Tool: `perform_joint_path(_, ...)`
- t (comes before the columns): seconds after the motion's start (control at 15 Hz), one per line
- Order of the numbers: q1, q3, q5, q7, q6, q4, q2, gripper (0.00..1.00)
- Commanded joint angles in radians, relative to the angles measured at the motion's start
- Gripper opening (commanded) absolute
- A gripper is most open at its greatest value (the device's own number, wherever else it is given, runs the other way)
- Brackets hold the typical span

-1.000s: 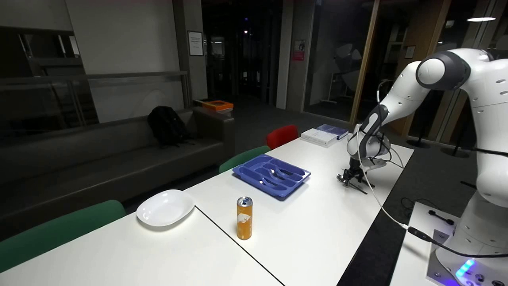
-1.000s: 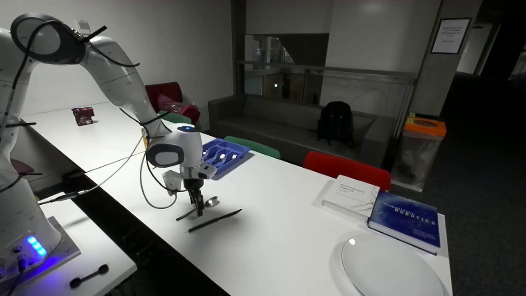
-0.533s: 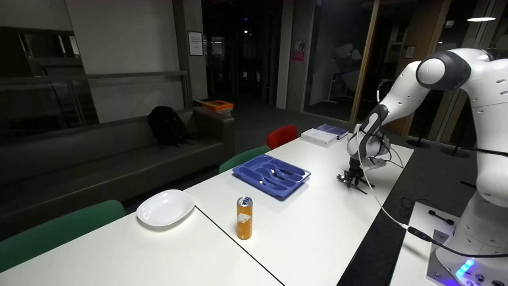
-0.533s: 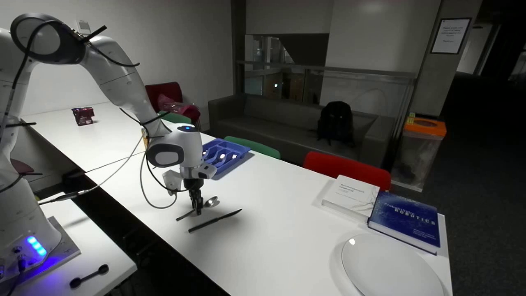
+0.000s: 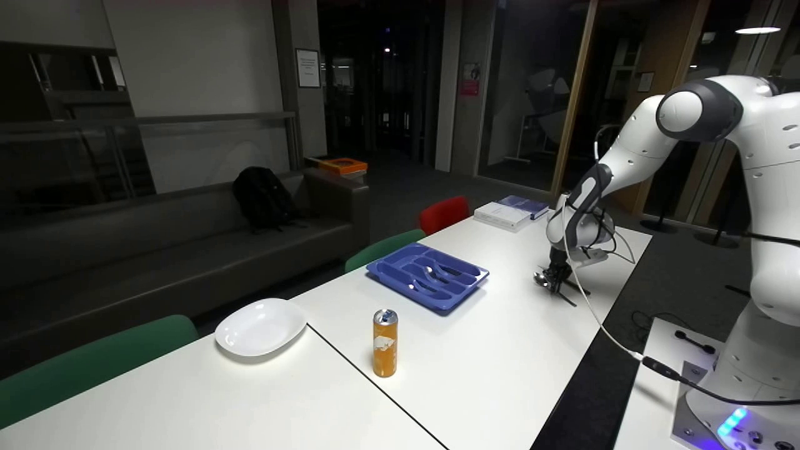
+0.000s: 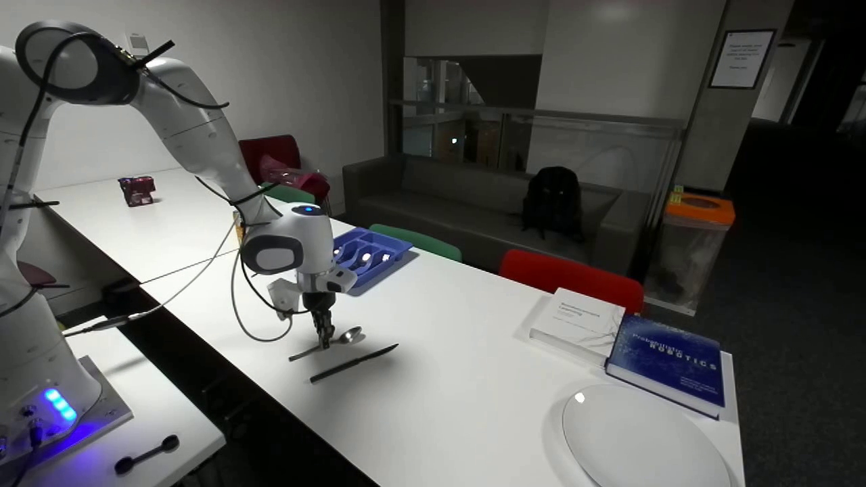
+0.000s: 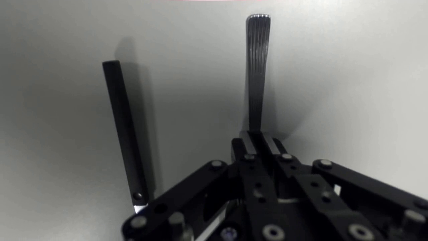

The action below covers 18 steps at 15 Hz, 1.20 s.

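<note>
Clenched on the handle of a spoon point(image 7: 256, 73), the gripper point(image 7: 255, 135) points down over a white table point(image 6: 460, 379). Whether the spoon bears fully on the table cannot be told. Left of them in the wrist view lies a dark knife point(image 7: 125, 130), roughly parallel and apart from the gripper. Going left to right in an exterior view, a dark red packet point(image 6: 137, 191) sits far off; an orange can point(image 6: 239, 228) shows as a sliver behind the arm point(image 6: 196, 128); the spoon's bright bowl juts past the gripper, with the knife near it; farther back, a blue tray point(image 6: 400, 245) holds utensils point(image 6: 366, 257) in its compartments. Next come a green chair point(image 6: 423, 242), a red chair point(image 6: 572, 279), a white book point(image 6: 577, 321), a white plate point(image 6: 646, 439) in the foreground, and a blue book point(image 6: 666, 362) beside the white one.
</note>
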Motion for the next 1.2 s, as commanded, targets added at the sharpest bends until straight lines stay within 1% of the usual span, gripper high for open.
perform_joint_path(0.0, 0.026, -0.022, -0.05, 0.036, 0.035, -0.053, -0.053, 0.02)
perform_joint_path(0.2, 0.081, -0.063, -0.107, 0.092, 0.076, -0.102, -0.104, 0.02)
perform_joint_path(0.4, 0.189, -0.162, -0.219, 0.197, 0.11, -0.156, -0.171, 0.02)
perform_joint_path(0.6, 0.322, -0.285, -0.384, 0.341, 0.068, -0.181, -0.255, 0.02)
perform_joint_path(0.73, 0.369, -0.323, -0.503, 0.412, -0.002, -0.171, -0.31, 0.02)
perform_joint_path(0.8, 0.371, -0.31, -0.546, 0.432, -0.064, -0.16, -0.344, 0.02)
perform_joint_path(0.93, 0.338, -0.237, -0.581, 0.433, -0.193, -0.147, -0.406, 0.02)
perform_joint_path(1.13, 0.304, -0.113, -0.509, 0.373, -0.375, -0.122, -0.477, 0.02)
